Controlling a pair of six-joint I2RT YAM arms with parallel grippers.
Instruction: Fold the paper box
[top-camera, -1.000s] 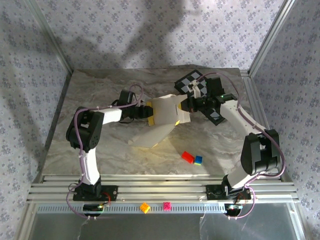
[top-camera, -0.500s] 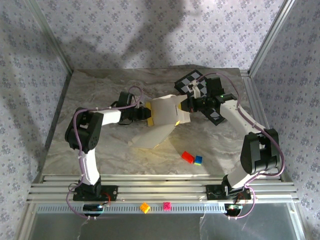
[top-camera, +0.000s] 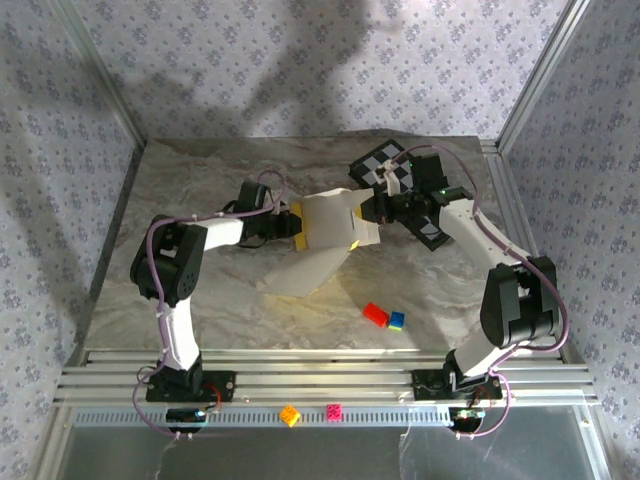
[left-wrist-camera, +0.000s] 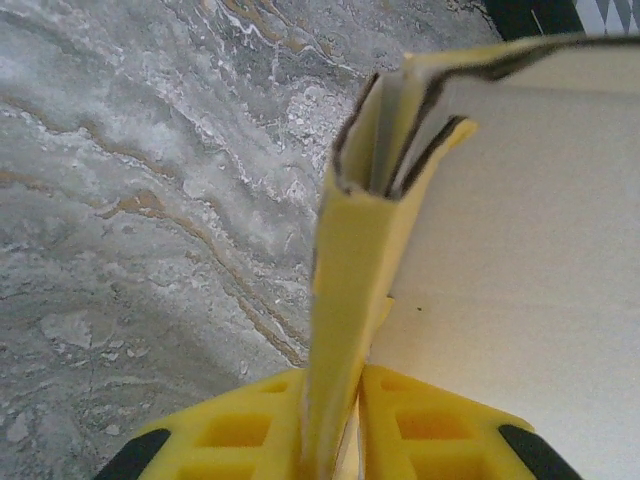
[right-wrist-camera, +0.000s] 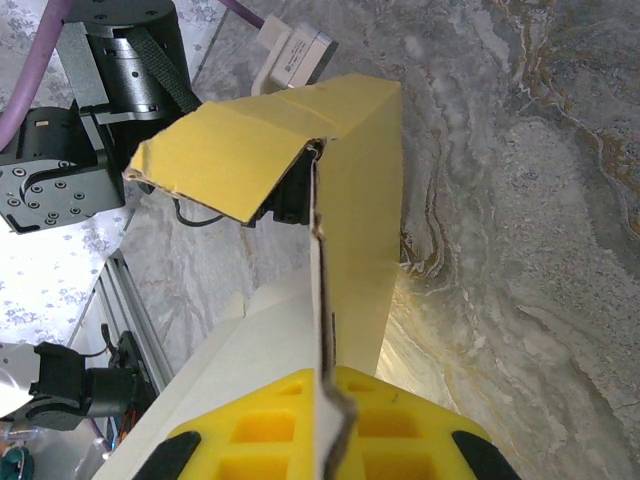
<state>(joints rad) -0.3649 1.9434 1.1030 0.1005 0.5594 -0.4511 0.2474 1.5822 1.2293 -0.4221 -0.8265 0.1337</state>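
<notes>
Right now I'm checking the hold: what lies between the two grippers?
The paper box, pinched at opposite edges by left gripper and right gripper; top view.

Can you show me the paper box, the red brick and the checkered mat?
paper box (top-camera: 328, 222), top view, middle of its white inner face.
red brick (top-camera: 375, 314), top view, its top face.
checkered mat (top-camera: 377, 161), top view, its far bare part.
</notes>
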